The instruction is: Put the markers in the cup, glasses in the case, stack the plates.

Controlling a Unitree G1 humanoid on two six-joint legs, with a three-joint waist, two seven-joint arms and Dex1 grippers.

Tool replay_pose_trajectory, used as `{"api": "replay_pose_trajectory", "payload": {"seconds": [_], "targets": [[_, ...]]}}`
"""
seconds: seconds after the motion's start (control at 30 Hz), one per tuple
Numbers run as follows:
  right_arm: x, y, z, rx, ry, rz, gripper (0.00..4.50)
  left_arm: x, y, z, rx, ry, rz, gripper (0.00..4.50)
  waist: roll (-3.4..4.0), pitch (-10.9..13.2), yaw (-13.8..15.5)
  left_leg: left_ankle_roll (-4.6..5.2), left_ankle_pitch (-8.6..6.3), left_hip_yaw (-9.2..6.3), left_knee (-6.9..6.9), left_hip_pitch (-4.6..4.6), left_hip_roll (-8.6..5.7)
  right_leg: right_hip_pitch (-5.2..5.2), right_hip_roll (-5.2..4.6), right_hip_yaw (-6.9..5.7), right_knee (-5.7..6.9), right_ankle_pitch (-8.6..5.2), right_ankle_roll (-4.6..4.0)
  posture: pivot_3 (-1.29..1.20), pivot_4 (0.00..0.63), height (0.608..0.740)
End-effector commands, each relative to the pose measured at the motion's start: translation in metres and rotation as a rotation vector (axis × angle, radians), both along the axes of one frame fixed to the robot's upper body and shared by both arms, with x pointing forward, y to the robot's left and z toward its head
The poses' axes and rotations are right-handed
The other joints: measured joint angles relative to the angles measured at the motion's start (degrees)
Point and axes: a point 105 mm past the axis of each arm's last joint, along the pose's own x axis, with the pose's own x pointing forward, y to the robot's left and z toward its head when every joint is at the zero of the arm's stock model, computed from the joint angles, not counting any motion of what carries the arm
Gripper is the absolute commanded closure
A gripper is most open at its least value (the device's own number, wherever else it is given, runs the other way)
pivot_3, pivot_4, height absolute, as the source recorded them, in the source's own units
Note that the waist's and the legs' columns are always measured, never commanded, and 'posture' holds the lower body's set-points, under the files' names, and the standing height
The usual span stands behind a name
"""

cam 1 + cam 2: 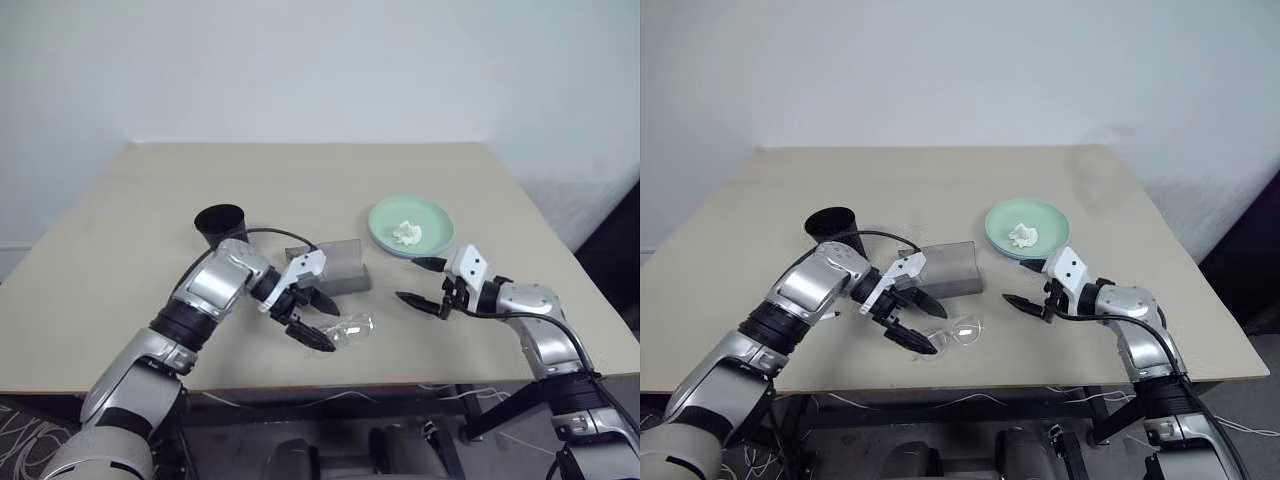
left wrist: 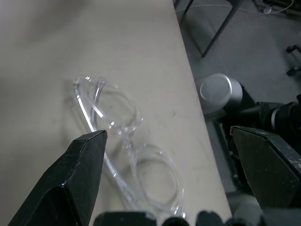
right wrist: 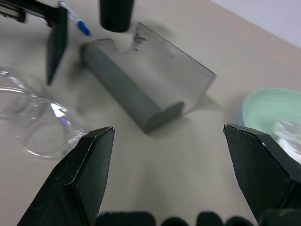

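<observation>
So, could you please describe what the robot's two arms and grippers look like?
Both arms are silver metal with black joints. Each ends in a white wrist block and a gripper, left and right, of two black pointed fingers. A thin black cable loops along each arm.

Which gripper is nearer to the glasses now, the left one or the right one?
The left. The left gripper hangs open right over the glasses near the table's front edge. The right gripper, also open, is off to their right, apart from them, in front of the green plate.
</observation>
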Motion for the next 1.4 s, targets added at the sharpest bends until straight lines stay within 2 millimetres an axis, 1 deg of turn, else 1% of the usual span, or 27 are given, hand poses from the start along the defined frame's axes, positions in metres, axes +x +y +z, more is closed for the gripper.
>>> {"api": "replay_pose_trajectory", "payload": {"seconds": [0.03,0.2,0.4,0.5,0.6,0.67,0.7,0.83,1.13,1.17,1.2,1.23,1.4], "targets": [[-0.001,0.002,0.012,0.014,-0.043,0.019,0.47,0.005,-0.003,0.004,0.023,-0.028,-0.016,0.00,0.00,0.00,0.02,0.00,0.00,-0.01,0.00,0.00,-0.01,0.00,0.00,0.01,0.00,0.00,0.00,0.00,0.000,0.740],[-0.001,0.004,0.011,0.012,-0.042,0.018,0.47,0.006,0.000,-0.003,0.079,-0.053,-0.038,0.00,-0.03,0.01,0.02,0.02,0.01,-0.01,0.03,-0.03,-0.09,0.01,-0.01,0.11,-0.01,0.00,0.01,0.00,0.000,0.740],[-0.001,0.006,0.008,0.011,-0.038,0.017,0.47,0.009,-0.003,-0.002,0.067,-0.035,-0.033,0.00,-0.03,0.01,0.02,0.03,0.00,-0.02,0.02,-0.04,-0.12,0.00,-0.01,0.14,-0.01,-0.01,0.01,0.00,0.000,0.740],[-0.002,0.006,0.007,0.005,-0.036,0.017,0.43,0.012,-0.006,-0.004,0.063,-0.023,-0.015,0.54,-0.03,0.01,0.03,0.03,0.01,-0.02,0.02,-0.04,-0.13,0.00,-0.01,0.16,-0.01,-0.01,0.01,0.00,0.000,0.740],[-0.002,0.006,0.007,0.002,-0.035,0.018,0.43,0.015,-0.007,-0.005,0.070,-0.030,-0.005,1.51,-0.04,0.02,0.02,0.04,0.01,-0.03,0.04,-0.05,-0.14,0.01,-0.01,0.17,-0.01,-0.01,0.02,0.00,0.000,0.740],[-0.002,0.006,0.006,-0.001,-0.037,0.017,0.43,0.015,-0.007,-0.006,0.073,-0.033,-0.010,2.26,-0.04,0.02,0.01,0.05,0.01,-0.04,0.04,-0.05,-0.15,0.01,-0.01,0.18,0.00,-0.01,0.02,0.00,0.000,0.740],[-0.002,0.006,0.006,-0.002,-0.037,0.017,0.43,0.015,-0.008,-0.007,0.073,-0.035,-0.013,2.51,-0.04,0.02,0.00,0.05,0.02,-0.03,0.04,-0.04,-0.15,0.01,-0.01,0.19,-0.01,-0.01,0.02,0.00,0.000,0.740],[-0.002,0.006,0.006,-0.004,-0.037,0.016,0.43,0.013,-0.008,-0.007,0.073,-0.044,-0.029,3.82,-0.04,0.02,0.02,0.05,0.01,-0.03,0.04,-0.04,-0.15,0.00,0.00,0.21,0.00,-0.01,0.02,0.00,0.000,0.740],[-0.001,0.007,0.005,-0.008,-0.039,0.013,0.43,0.012,-0.007,-0.007,0.072,-0.047,-0.030,3.82,-0.05,0.02,0.02,0.05,0.02,-0.02,0.04,-0.04,-0.17,0.01,0.00,0.25,0.00,0.00,0.02,0.00,0.000,0.740],[-0.001,0.007,0.005,-0.008,-0.039,0.014,0.43,0.012,-0.007,-0.007,0.070,-0.046,-0.030,4.20,-0.05,0.02,0.02,0.05,0.02,-0.02,0.04,-0.04,-0.17,0.01,0.00,0.25,0.00,0.00,0.03,0.00,0.000,0.740],[-0.001,0.007,0.004,-0.008,-0.039,0.014,0.43,0.012,-0.008,-0.007,0.068,-0.046,-0.029,4.38,-0.05,0.01,0.02,0.05,0.02,-0.02,0.04,-0.04,-0.18,0.01,0.00,0.25,0.00,-0.01,0.03,0.00,0.000,0.740],[-0.001,0.007,0.004,-0.009,-0.039,0.014,0.43,0.013,-0.008,-0.007,0.067,-0.046,-0.029,4.45,-0.05,0.01,0.02,0.05,0.02,-0.03,0.04,-0.04,-0.18,0.01,0.00,0.25,0.00,0.00,0.03,0.00,0.000,0.740],[0.000,0.006,0.004,-0.011,-0.039,0.013,0.43,0.014,-0.008,-0.007,0.065,-0.059,-0.025,4.45,-0.05,0.01,0.02,0.09,0.04,-0.03,0.04,0.00,-0.18,0.04,0.00,0.26,0.00,0.00,0.03,0.00,0.000,0.740]]}}
